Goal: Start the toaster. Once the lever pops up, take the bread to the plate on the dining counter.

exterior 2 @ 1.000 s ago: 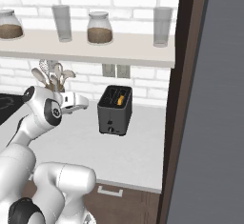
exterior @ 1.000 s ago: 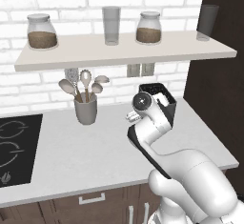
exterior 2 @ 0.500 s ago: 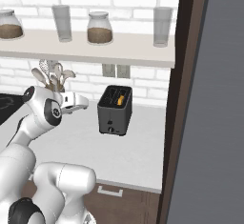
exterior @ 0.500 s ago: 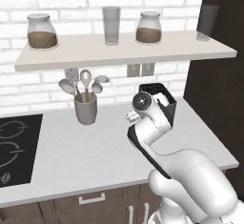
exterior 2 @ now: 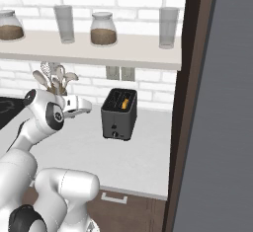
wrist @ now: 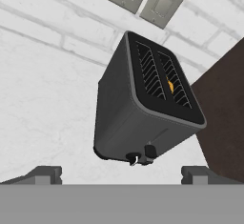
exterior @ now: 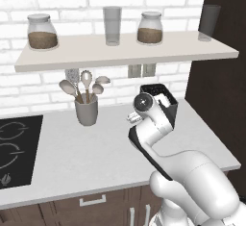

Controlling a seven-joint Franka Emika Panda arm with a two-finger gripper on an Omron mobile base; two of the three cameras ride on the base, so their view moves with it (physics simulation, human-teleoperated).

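Toaster: small boxy dark grey-black two-slot toaster (exterior 2: 119, 113) standing upright on the white-topped counter (exterior: 86, 148) along the white brick wall (wrist: 43, 23), straight ahead of the gripper and somewhat below it, well apart from the finger tips.
Toaster front: in the hand view the narrow face with the small knob (wrist: 134, 159) and the dark lever tab (wrist: 150, 150) just beside it is the face nearest the gripper; both sit low on that face.
Toaster long axis: slots run away from the gripper toward the wall, so the lever end comes first on a straight approach.
Bread: a small orange-tan patch (wrist: 170, 86) shows down in one slot, the one farther to the right in the hand view; I judge it to be the slice, mostly hidden.
Arm pose: white arm bent at the elbow above the counter, wrist raised, hand pointing forward and down at the toaster.
Gripper: two-finger gripper (wrist: 122, 174) spread wide, empty, touching nothing; the knob and lever sit between the two finger tips in the hand view.
Coming move, as judged: hold still and wait for the lever to pop up; lever already pushed down.
Nearby: grey utensil cup (exterior: 87, 110) off to the gripper's left, well clear.
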